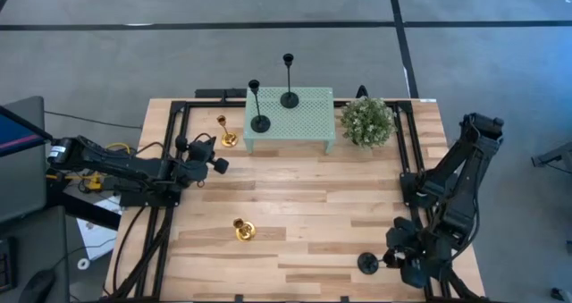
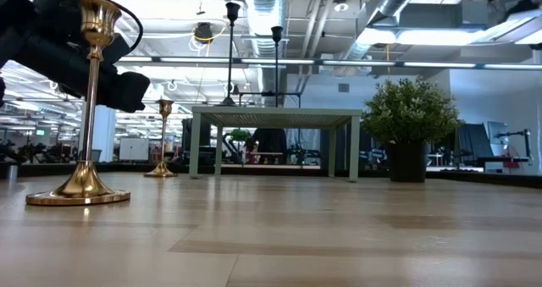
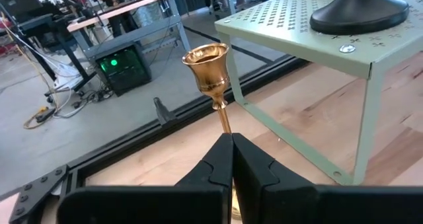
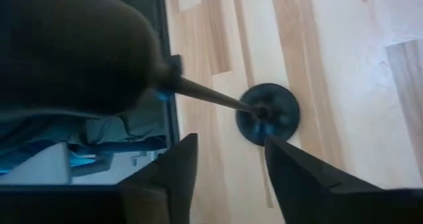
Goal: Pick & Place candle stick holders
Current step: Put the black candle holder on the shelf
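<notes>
Butcher-block table [image 1: 304, 223] carries everything, with the mint-green perforated stand [image 1: 308, 115] at its far edge and a potted plant [image 1: 367, 122] just beside that. Two black candle stick holders [image 1: 288, 97] [image 1: 259, 122] stand upright on the stand's top. One gold holder [image 1: 228, 138] stands on the wood just left of the stand; a second gold holder [image 1: 243, 230] stands alone toward the near left. The third black holder [image 1: 367, 263] sits at the near right, close to the table edge.

Left gripper [image 1: 204, 153] hovers near the far gold holder, its fingers pressed together with the brass stem [image 3: 225, 118] rising just beyond the tips; it is not gripping anything. Right gripper [image 4: 228, 164] hangs over the near-right black holder with its fingers spread, the round base [image 4: 268, 113] showing between them. Whether that holder stands fully upright or leans is hard to judge from the wrist view.

These holders look like rigid metal, light for their height and top-heavy over a small base, so a sideways nudge would probably tip them. The polished brass is likely slippery; the matte black should grip better. The thin stem, taken about midway and squarely, seems the best hold, since the flared cup and flat base give the pads little purchase.
</notes>
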Robot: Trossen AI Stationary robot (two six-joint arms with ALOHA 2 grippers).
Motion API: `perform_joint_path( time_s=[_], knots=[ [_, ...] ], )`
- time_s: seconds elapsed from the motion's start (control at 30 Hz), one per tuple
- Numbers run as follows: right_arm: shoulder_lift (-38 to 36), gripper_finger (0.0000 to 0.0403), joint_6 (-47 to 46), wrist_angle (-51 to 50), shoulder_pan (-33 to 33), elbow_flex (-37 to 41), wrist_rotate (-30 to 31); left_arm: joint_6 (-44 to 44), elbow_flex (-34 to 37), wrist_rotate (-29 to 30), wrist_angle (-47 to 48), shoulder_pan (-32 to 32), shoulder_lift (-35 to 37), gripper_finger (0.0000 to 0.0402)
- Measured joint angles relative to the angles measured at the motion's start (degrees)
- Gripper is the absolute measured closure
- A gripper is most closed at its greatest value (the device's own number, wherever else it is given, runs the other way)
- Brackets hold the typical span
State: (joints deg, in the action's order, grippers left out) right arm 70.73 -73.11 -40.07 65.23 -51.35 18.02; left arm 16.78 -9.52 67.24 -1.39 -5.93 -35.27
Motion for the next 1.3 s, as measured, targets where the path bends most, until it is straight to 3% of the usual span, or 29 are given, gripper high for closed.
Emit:
perform_joint_path(
  time_s=[0.3,0.63,0.97,1.1,1.3],
  knots=[
    [-2.4,0.0196,0.0,3.4,-1.1,0.0,0.0,0.2,0.0,0.0,0.0,0.0,0.0,0.0398],
    [-2.6,0.0218,0.2,3.8,-3.4,0.0,0.0,0.2,0.0,0.0,0.0,0.0,0.0,0.0398],
    [-2.6,0.0252,3.6,9.2,0.1,0.0,-0.8,0.2,0.0,0.0,0.0,0.0,0.0,0.0398],
    [-2.6,0.0269,4.1,9.1,4.0,0.0,3.5,0.2,0.0,0.0,0.0,0.0,0.0,0.0398],
    [-2.8,0.0296,7.5,8.0,12.8,0.0,17.4,0.2,0.0,0.0,-0.2,0.0,0.0,0.0398]
  ],
)
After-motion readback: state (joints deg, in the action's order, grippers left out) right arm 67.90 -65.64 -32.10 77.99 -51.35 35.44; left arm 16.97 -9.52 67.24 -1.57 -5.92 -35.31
